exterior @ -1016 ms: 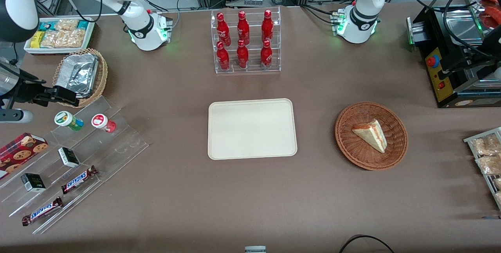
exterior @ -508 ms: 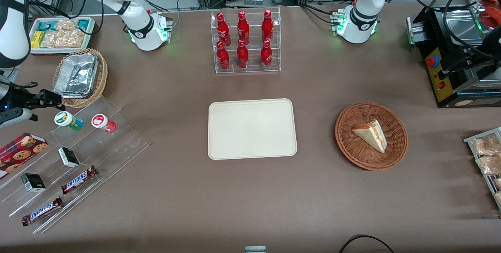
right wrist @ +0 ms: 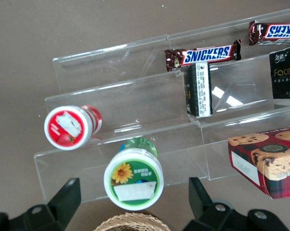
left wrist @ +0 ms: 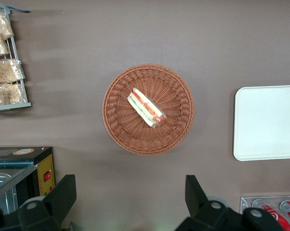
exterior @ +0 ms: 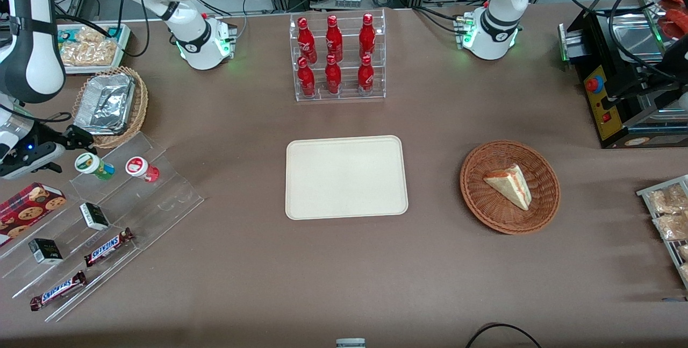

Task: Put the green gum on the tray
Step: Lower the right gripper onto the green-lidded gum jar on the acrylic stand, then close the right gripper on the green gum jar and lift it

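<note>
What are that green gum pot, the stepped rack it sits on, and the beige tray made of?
Green gum: seemingly plastic, with a smooth white lid and paper-like label. Rack: clear glossy acrylic, see-through with bright edges. Tray: matte cream, probably plastic, with a moulded rim. The open gripper hovers at the gum.

front: high, looks down on table [exterior: 226, 262] | right wrist: close above, perhaps tilted | left wrist: straight down

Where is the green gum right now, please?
The green gum sits on the clear display stand, beside the red gum, with the open gripper just above it.
</note>
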